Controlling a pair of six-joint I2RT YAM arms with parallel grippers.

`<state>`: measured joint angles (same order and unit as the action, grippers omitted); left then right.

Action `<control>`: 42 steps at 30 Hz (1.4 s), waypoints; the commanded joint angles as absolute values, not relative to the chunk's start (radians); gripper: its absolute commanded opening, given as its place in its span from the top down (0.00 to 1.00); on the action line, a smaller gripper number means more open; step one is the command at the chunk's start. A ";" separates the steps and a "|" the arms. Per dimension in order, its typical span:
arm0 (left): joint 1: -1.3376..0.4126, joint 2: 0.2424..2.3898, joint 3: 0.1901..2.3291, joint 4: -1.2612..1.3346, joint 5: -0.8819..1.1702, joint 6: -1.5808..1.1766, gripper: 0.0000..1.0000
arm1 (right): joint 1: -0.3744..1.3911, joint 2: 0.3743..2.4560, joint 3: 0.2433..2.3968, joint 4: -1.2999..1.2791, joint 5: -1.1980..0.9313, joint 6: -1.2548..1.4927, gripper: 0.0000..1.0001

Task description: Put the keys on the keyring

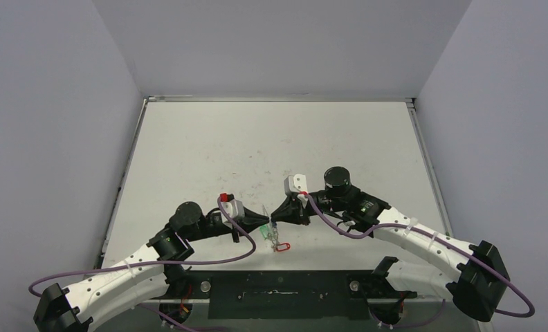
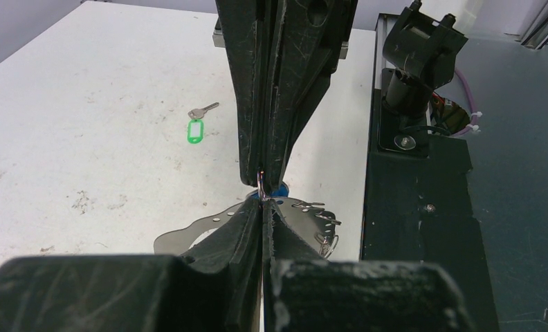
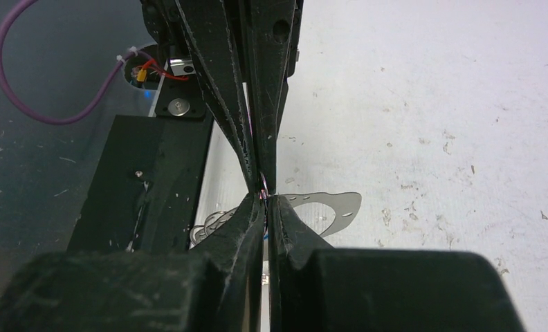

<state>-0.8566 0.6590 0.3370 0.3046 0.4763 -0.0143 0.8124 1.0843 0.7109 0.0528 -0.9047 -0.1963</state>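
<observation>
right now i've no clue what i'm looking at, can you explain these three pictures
The left arm and right arm are robot arms bolted to a white table. One picture looks down from above; the other two come from a camera on each wrist, showing its own claw. The left claw and right claw are both shut, tip to tip, seemingly pinching a small wire loop on the rim of the keyring, a flat metal hoop. A green-tagged key lies apart on the table.

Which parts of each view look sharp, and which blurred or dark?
Top external: even soft light, all sharp. Left wrist: left gripper's fingers dark and blurred, green-tagged key crisp. Right wrist: right gripper's fingers blurred, table bright.
</observation>
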 commanded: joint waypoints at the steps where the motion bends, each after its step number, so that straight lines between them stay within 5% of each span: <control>1: -0.861 0.645 0.372 0.353 0.485 -0.007 1.00 | 0.805 1.062 0.746 0.049 -0.870 -0.229 1.00; 7: -0.861 0.620 0.393 0.293 0.472 0.029 0.82 | 0.838 1.116 0.888 -0.250 -0.793 -0.338 1.00; 17: -0.860 0.584 0.471 0.098 0.436 0.112 0.68 | 0.987 1.235 1.152 -0.624 -0.549 -0.421 1.00; 36: -0.861 0.666 0.550 -0.023 0.464 0.231 0.68 | 1.014 1.394 1.380 -0.805 -0.543 -0.340 1.00; 42: -0.861 0.685 0.540 0.048 0.474 0.230 0.79 | 1.016 1.394 1.371 -0.793 -0.548 -0.328 1.00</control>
